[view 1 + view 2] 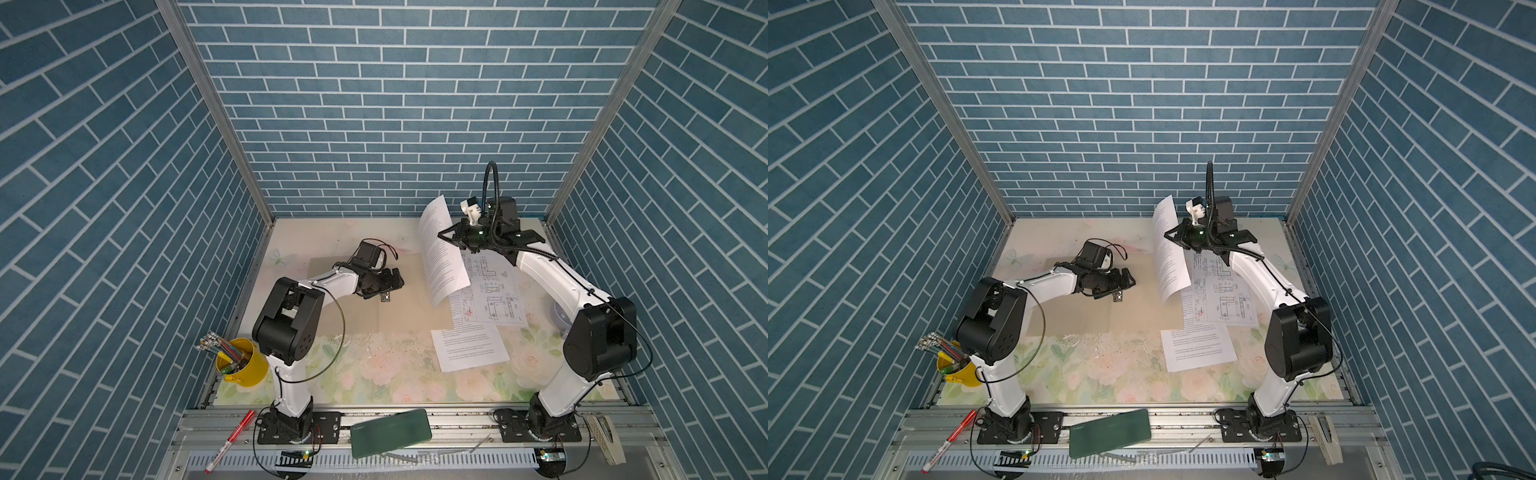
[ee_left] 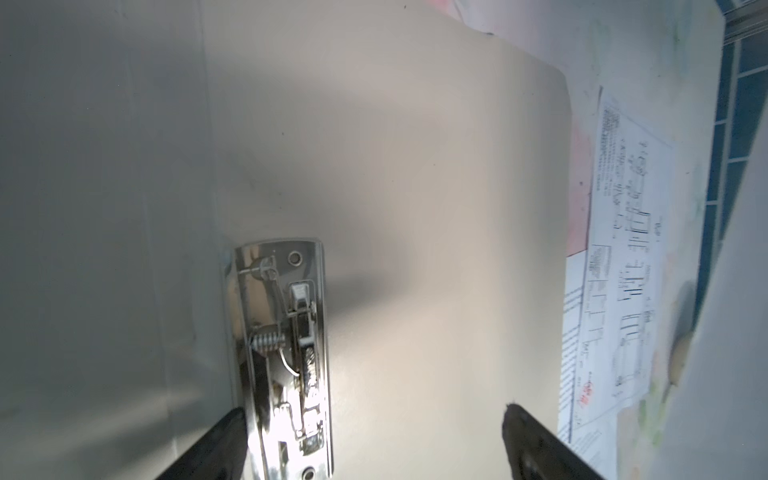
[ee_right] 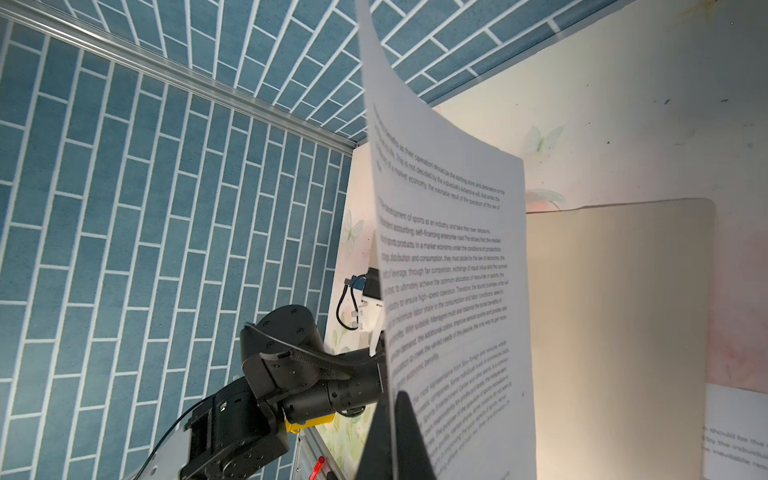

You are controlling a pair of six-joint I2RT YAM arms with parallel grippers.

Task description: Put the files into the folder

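In both top views the right gripper [image 1: 444, 237] is clenched on one edge of a printed sheet [image 1: 440, 257]. The sheet hangs almost upright and curved over the 3 o'clock edge of the open folder [image 1: 411, 307]. Its long axis runs about from 12 to 6 o'clock. The folder lies flat, with its long axis from 9 to 3. The diagram sheet [image 1: 494, 291] and a second text sheet [image 1: 469, 349] lie at 3 to 5 o'clock from it.

In the left wrist view the left gripper [image 2: 372, 415] is spread wide and holds nothing. One fingertip is just beside the metal clip [image 2: 286, 353].

In the right wrist view the printed side faces the camera and the free end bends away.

I judge that the sheet is limp. It may fold, or its low corner may catch the folder edge or drag the diagram sheet. The left gripper over the clip may also block it.
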